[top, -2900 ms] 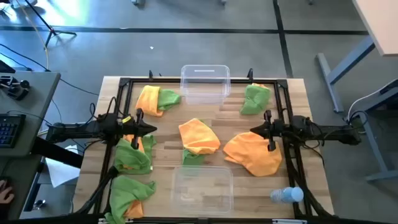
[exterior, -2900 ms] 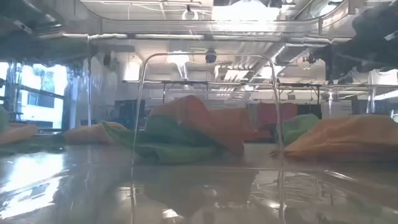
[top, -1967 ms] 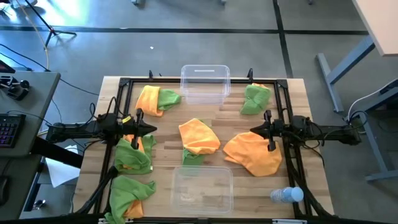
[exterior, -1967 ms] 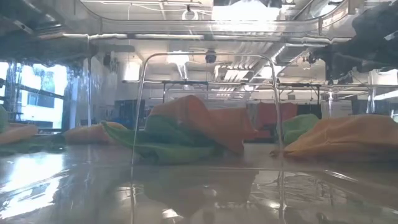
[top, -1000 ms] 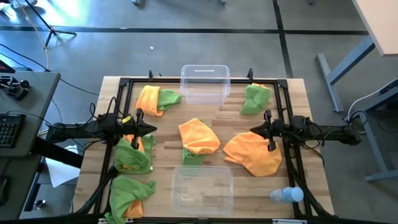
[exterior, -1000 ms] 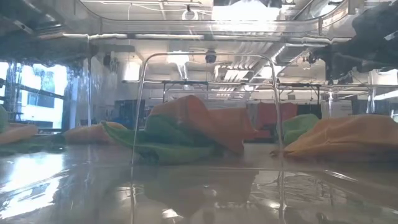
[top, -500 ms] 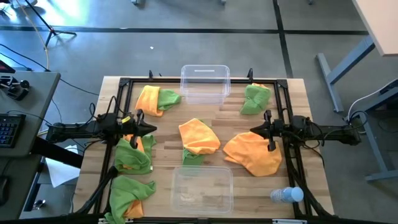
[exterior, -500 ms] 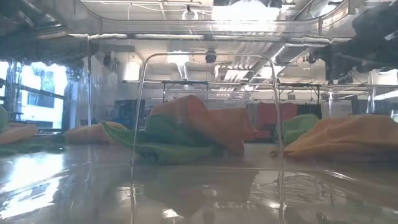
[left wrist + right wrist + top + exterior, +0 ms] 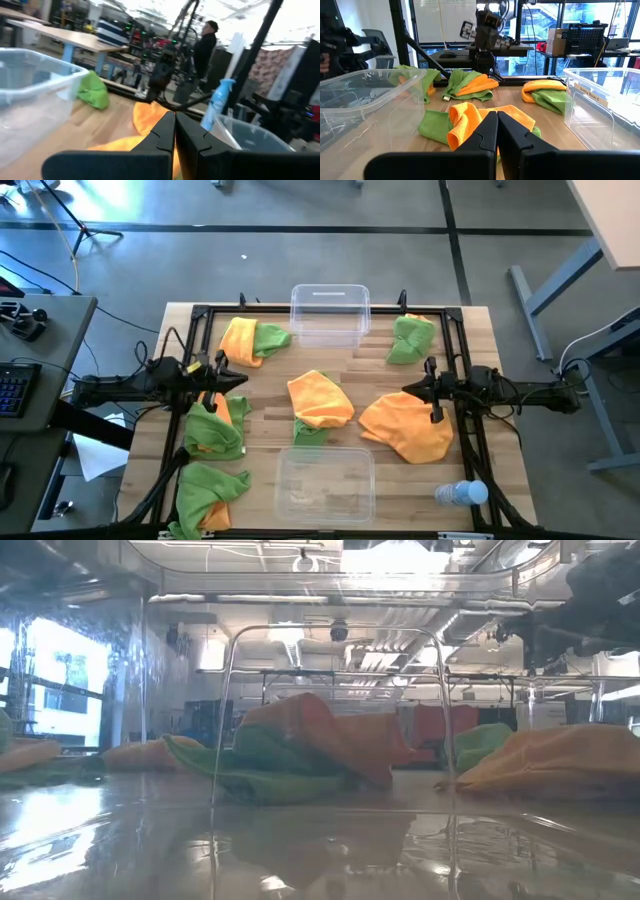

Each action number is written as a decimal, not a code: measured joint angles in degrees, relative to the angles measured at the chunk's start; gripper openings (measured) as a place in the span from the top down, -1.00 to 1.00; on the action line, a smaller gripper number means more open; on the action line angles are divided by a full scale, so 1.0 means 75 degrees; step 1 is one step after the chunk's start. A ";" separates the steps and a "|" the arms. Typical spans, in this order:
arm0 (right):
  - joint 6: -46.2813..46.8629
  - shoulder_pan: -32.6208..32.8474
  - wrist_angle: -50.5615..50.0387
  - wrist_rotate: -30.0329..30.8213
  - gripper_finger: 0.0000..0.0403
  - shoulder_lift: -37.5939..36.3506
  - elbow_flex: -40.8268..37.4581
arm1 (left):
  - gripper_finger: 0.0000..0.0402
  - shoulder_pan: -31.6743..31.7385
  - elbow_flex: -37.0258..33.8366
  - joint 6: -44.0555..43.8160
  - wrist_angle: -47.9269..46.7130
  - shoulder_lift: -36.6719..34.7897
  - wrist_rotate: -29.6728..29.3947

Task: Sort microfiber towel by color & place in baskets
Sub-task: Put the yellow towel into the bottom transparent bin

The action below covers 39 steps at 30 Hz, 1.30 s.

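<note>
1. Right now the left gripper point(image 9: 222, 370), at the left of the high view, and the right gripper point(image 9: 408, 391), at the right, are both pinched shut and hold nothing.
2. Soft orange and lime green microfiber towels point(image 9: 320, 400) lie all over the wooden table point(image 9: 370, 360). Some lie in mixed heaps, so 1 grab could lift 2 colours.
3. Both clear plastic baskets point(image 9: 330, 313) are empty, 1 at top middle and 1 at bottom middle point(image 9: 324, 483). A towel could catch on a rim.
4. A small clear plastic bottle point(image 9: 460, 494) at lower right could get knocked over.
</note>
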 joint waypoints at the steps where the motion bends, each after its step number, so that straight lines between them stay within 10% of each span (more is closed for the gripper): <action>1: 0.0000 0.0000 0.0000 0.0001 1.00 -0.0001 0.0001 | 1.00 0.0002 0.0271 -0.0039 -0.0194 0.0212 -0.0114; 24: 0.0001 0.0001 0.0001 -0.0001 1.00 -0.0002 0.0000 | 1.00 -0.0018 0.8901 0.0997 -0.5368 0.9677 -0.0763; 39: 0.0000 -0.0001 0.0000 -0.0001 1.00 -0.0002 0.0001 | 0.76 0.0009 1.0676 0.2510 -0.6431 1.2382 -0.1286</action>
